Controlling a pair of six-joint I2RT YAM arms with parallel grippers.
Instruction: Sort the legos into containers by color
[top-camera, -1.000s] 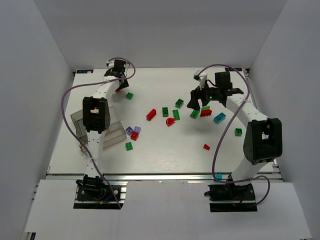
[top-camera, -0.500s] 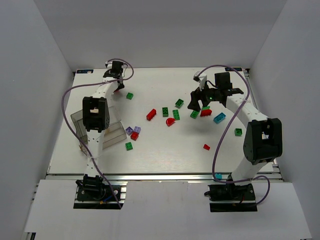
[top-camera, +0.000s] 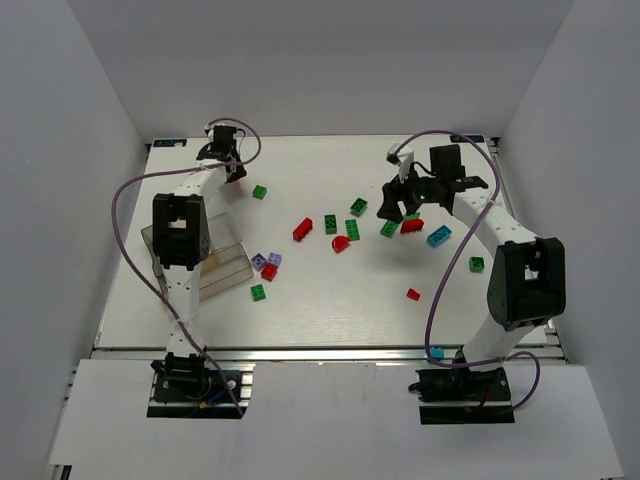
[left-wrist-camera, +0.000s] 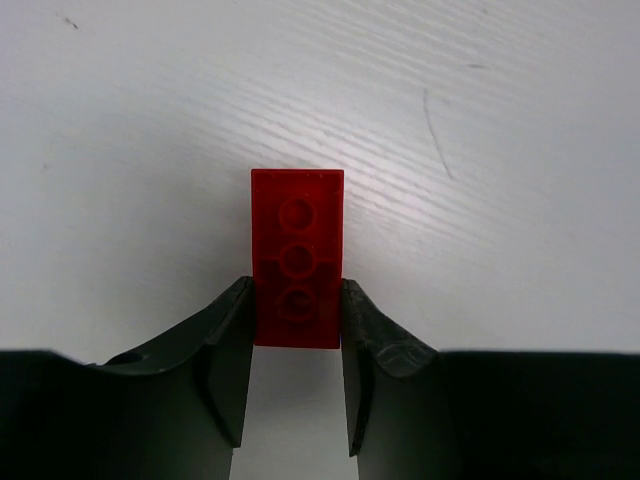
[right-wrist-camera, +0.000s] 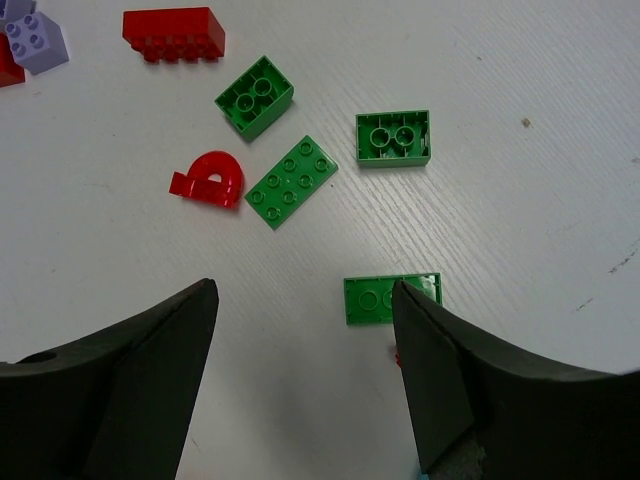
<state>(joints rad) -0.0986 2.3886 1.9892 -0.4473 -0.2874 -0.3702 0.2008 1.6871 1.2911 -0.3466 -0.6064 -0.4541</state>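
Only the left wrist view shows what the left gripper (left-wrist-camera: 297, 335) has. Its two fingers are clenched on the near end of a red brick (left-wrist-camera: 297, 240), with bare tabletop (left-wrist-camera: 500, 120) behind it. From above, this gripper sits toward the tabletop's 11 o'clock corner and the brick cannot be made out.

The right gripper (right-wrist-camera: 303, 300) is released, fingers wide apart, with a green brick (right-wrist-camera: 390, 299) just beside one finger. Its wrist view takes in four green pieces, one rounded red piece (right-wrist-camera: 208, 179), one long red brick (right-wrist-camera: 173, 34) and a light purple brick (right-wrist-camera: 36, 40) at the 10 o'clock corner.

The top view alone gives the full spread. I count eight green, five loose red and two light purple, mostly around the middle. One teal brick (top-camera: 438, 236) lies at 4 o'clock from the right gripper, and a second teal piece (top-camera: 437, 352) lies off the near edge. The single clear container (top-camera: 232, 268) lies at 8 o'clock, partly under the left arm (top-camera: 180, 225).
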